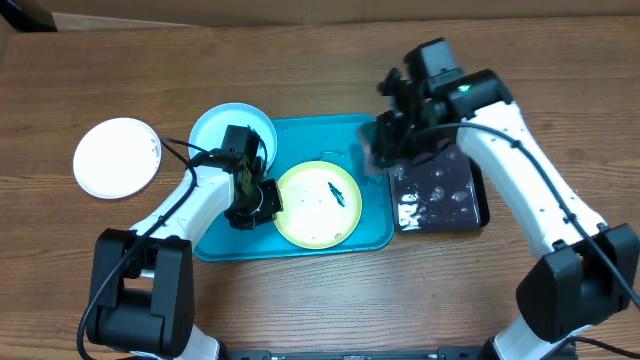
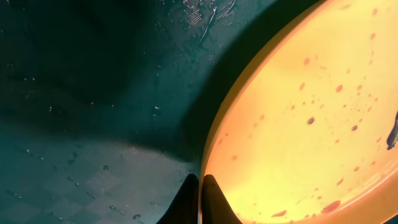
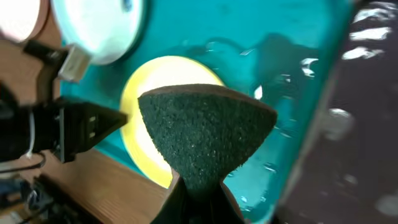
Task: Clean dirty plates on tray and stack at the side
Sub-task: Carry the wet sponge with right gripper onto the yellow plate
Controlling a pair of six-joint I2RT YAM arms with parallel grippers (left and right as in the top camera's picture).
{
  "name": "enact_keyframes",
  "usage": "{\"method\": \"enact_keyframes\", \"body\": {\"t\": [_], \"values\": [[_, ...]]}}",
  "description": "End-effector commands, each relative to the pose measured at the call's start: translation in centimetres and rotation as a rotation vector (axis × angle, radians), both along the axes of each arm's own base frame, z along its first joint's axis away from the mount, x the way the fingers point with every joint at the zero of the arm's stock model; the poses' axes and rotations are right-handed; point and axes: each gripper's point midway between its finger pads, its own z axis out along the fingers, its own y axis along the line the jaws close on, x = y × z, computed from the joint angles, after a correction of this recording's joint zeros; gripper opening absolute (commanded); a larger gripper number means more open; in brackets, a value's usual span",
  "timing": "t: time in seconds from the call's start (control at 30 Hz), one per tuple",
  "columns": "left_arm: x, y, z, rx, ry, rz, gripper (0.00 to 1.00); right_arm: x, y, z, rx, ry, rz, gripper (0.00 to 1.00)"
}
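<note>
Teal tray [image 1: 372, 232] fills the overhead view's centre, the yellow plate [image 1: 312, 215] lying in it with a blue smear [image 1: 338, 193]. The blue plate [image 1: 215, 130] overlaps the tray's upper-left corner, and the white plate [image 1: 117, 157] sits on the bench [image 1: 300, 40] far left. The left hand [image 1: 262, 200] is at the yellow plate's left edge. The right hand [image 1: 392, 135], clamped on a sponge [image 1: 374, 150], hangs at the tray's upper right beside the black tray [image 1: 440, 200].

Left wrist: fingers [image 2: 184, 208] together, tips against the rim; steady the plate there.

Right wrist: sponge above the plate. Bring it straight onto the smear, clear of the left hand.
</note>
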Motion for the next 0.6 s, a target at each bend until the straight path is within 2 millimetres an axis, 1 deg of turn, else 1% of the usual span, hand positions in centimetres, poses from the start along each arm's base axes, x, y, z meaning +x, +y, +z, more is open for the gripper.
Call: {"method": "enact_keyframes", "body": {"t": [0.0,0.07,0.27,0.37,0.47,0.57], "values": [[-0.1,0.0,-0.4,0.018,0.002,-0.022,0.04,-1.3,2.7,0.4,-0.024,-0.054,0.086,0.04],[-0.1,0.0,-0.4,0.018,0.002,-0.021,0.04,-1.6,3.5,0.0,-0.079,-0.093,0.110,0.04],[-0.1,0.0,-0.4,0.018,0.004,-0.019,0.04,-2.2,4.6,-1.0,-0.280,-0.202,0.128,0.04],[-0.1,-0.1,-0.4,0.018,0.003,-0.021,0.04,-2.5,5.4,-1.6,-0.338,-0.241,0.151,0.04],[-0.2,-0.1,-0.4,0.018,0.003,-0.022,0.04,-2.4,5.9,-2.6,-0.388,-0.256,0.152,0.04],[-0.2,-0.1,-0.4,0.018,0.003,-0.022,0.04,-2.1,5.8,-3.9,-0.445,-0.261,0.152,0.04]]}}
